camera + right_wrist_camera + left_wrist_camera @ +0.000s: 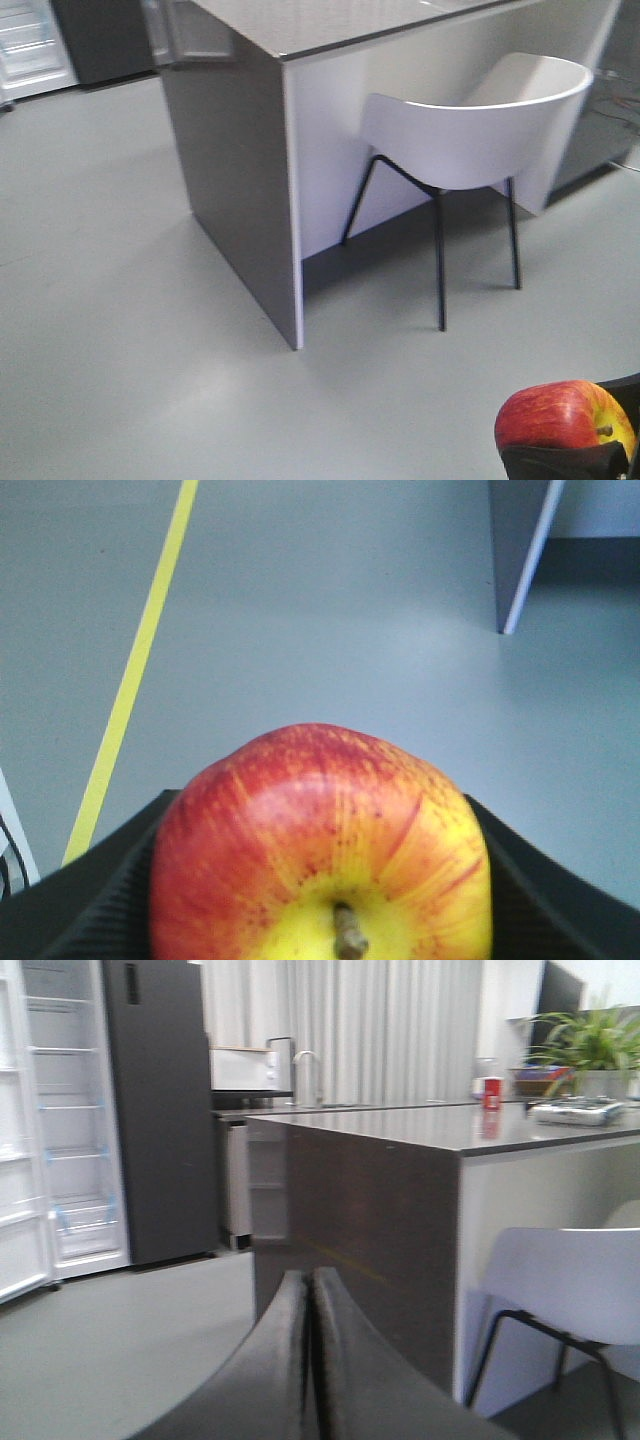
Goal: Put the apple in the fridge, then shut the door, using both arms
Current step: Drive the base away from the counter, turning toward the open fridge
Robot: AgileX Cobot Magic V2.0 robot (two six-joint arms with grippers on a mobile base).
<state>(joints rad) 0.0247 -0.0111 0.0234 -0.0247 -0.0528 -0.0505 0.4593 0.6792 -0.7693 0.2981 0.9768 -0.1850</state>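
Down at the bottom right corner of the front view, the glossy red round apple [565, 415] with its yellow patch sits clamped in the right pincer [592, 428], black fingers hugging it from below and from the side, above the plain grey floor [130, 330]. Over to the right wrist camera and the apple [320, 850] fills the lower frame, short brown stem pointing at the lens, ribbed black fingers [100, 905] pressed against both flanks, so the right pincer [320, 880] is closed around the fruit. A yellow tape line [135, 670] runs across the floor beyond it. Left wrist view now: the left pincer [311, 1360] shows its two dark fingers pressed flat together, nothing between them. Far ahead on the left stands the tall dark grey fridge [160, 1110], its white interior and white shelves on show with bits of blue tape on the shelf edges, and the tall white-lined door [20, 1190] standing open at the frame's left edge. The apple is well apart from that fridge. Nearer the arms stands the big grey speckled worktop [450, 1125] with dark side panels, a small red can [491, 1093] and a green potted plant [590, 1035] on it, and a white shell chair [470, 130] on thin black legs is tucked just beside it
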